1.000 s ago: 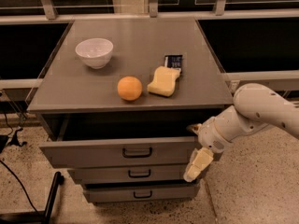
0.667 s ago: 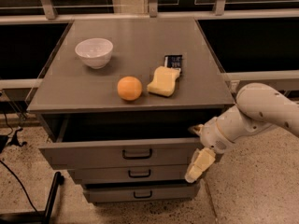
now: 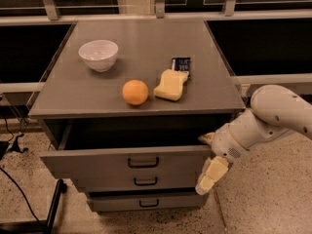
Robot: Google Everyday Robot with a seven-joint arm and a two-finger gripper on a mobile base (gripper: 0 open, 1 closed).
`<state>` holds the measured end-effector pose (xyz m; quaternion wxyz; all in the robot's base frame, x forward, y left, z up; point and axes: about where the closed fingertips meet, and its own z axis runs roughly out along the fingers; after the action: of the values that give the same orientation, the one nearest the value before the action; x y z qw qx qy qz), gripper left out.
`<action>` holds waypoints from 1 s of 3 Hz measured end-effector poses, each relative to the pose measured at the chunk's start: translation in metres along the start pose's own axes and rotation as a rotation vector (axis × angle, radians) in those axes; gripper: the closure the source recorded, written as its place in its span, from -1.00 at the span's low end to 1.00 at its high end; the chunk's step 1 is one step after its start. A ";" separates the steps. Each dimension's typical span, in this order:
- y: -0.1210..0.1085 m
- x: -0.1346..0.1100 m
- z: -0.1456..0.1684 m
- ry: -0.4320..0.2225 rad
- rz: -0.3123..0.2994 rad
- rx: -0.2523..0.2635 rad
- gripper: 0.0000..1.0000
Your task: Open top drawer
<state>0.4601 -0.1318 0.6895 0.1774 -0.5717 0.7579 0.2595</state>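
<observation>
The top drawer (image 3: 97, 162) is the widest grey drawer, with a black bar handle (image 3: 143, 162) at its centre. It stands pulled out from the cabinet, and its dark box shows below the tabletop. My gripper (image 3: 208, 156) is at the right end of the drawer front. One pale finger (image 3: 206, 138) is by the drawer's upper right corner and the other (image 3: 212, 174) hangs down in front of it. The fingers are spread apart. The white arm (image 3: 273, 113) reaches in from the right.
Two narrower grey drawers (image 3: 146, 182) (image 3: 146, 203) sit shut below. On the cabinet top (image 3: 146, 38) are a white bowl (image 3: 98, 54), an orange (image 3: 135, 92), a yellow sponge (image 3: 171, 85) and a dark packet (image 3: 181, 64). Cables and a black stand (image 3: 29, 213) lie at the left on the floor.
The gripper has shifted very slightly to the right and down beside the drawer front. The drawer is pulled out slightly further than before.
</observation>
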 end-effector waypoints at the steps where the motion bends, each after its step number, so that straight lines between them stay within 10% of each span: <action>1: 0.012 -0.001 -0.007 0.011 0.009 -0.020 -1.00; 3: 0.032 0.004 -0.015 0.035 0.035 -0.072 -1.00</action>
<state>0.4285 -0.1365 0.7056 0.1391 -0.5689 0.7608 0.2797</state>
